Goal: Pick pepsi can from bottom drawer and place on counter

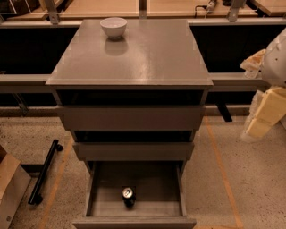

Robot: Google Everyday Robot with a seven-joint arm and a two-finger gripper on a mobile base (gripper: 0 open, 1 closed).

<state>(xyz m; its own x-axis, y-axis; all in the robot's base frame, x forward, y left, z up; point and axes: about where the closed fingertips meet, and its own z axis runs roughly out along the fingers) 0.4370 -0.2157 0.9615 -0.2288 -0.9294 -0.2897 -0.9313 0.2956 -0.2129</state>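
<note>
The pepsi can [128, 196] stands upright on the floor of the bottom drawer [107, 197], near its front middle. It is dark with a silver lid. The drawer is pulled out at the bottom of the cabinet. The counter [147, 53] is the glossy grey-brown slab on top of the cabinet. My gripper [264, 114], pale cream, hangs at the right edge of the view, beside the cabinet at about the height of the upper drawers, well away from the can and holding nothing.
A white bowl [113, 26] sits at the back left of the counter. Two other grey drawer fronts [132, 118] are above the open drawer. A black bar [44, 172] and a cardboard box [10, 185] lie on the floor at left. Wooden tabletops [98, 8] stand behind.
</note>
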